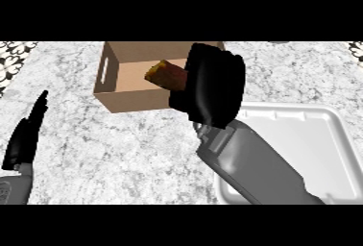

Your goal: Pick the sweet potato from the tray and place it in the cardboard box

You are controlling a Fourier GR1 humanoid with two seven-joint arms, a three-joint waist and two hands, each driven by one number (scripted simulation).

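Over box (135, 102), right hand (212, 81) clamped on sweet potato (165, 74); lower between walls before release; left hand (25, 137) fingers straight.

Right hand (211, 86) holds sweet potato (166, 75), seemingly over cardboard box (133, 100).

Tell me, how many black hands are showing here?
2. The left hand rests open at the view's left edge. The right hand is over the cardboard box, curled round the sweet potato. No other seems hidden.
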